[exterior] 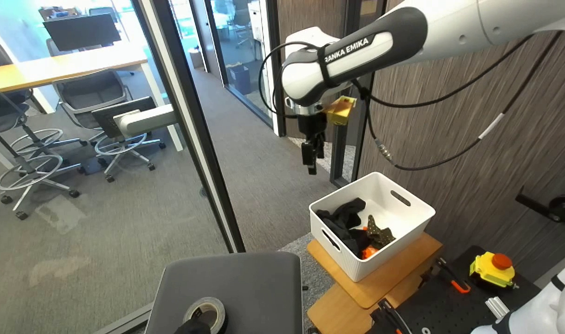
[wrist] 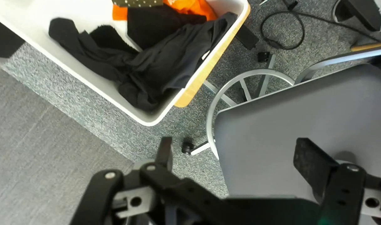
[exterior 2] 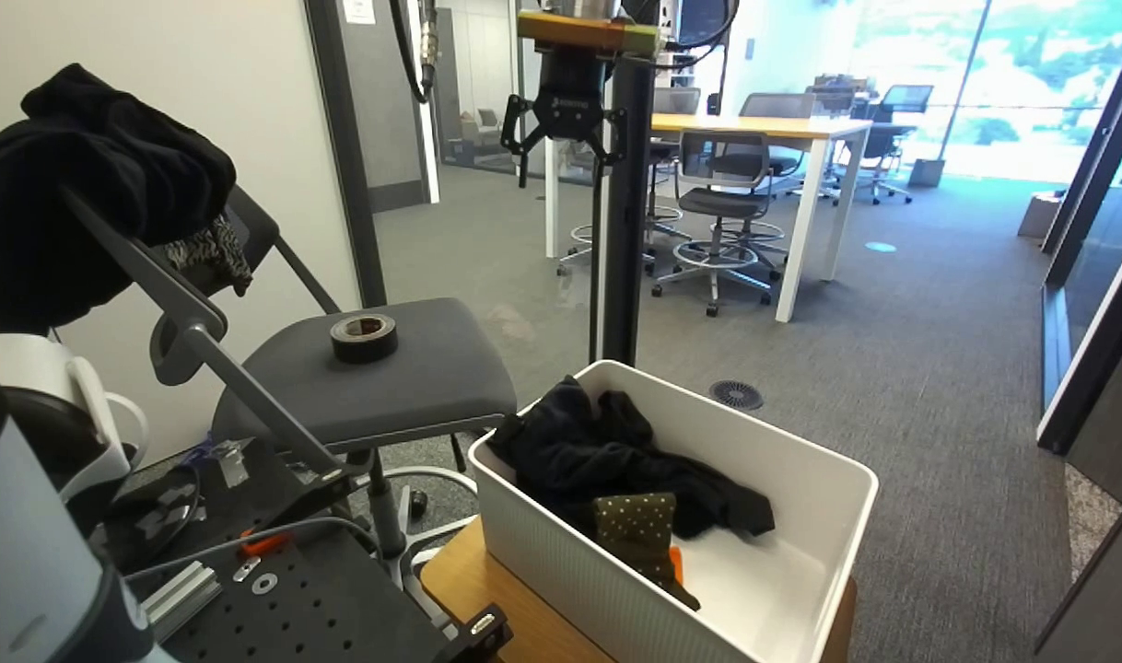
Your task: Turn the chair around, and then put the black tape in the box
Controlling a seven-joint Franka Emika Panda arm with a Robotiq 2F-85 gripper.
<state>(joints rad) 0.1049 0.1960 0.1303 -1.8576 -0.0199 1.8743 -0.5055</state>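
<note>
The grey chair's seat (exterior: 264,287) is beside the box; it also shows in an exterior view (exterior 2: 432,378) and in the wrist view (wrist: 265,125). A black garment (exterior 2: 110,175) hangs over its backrest. The black tape (exterior 2: 365,343) lies flat on the seat; it shows in an exterior view (exterior: 209,302) partly covered by something dark. The white box (exterior: 331,253) holds dark, spotted and orange cloths; it also shows in an exterior view (exterior 2: 552,575) and the wrist view (wrist: 81,84). My gripper (wrist: 236,145) is open and empty, high in the air, seen in both exterior views (exterior: 310,166) (exterior 2: 563,173).
The box stands on a wooden stand (exterior: 396,266). A black perforated board (exterior 2: 294,608) with tools and a yellow-red emergency stop (exterior: 493,266) is beside the robot base. A dark post (exterior: 194,130) of the glass wall rises behind the chair.
</note>
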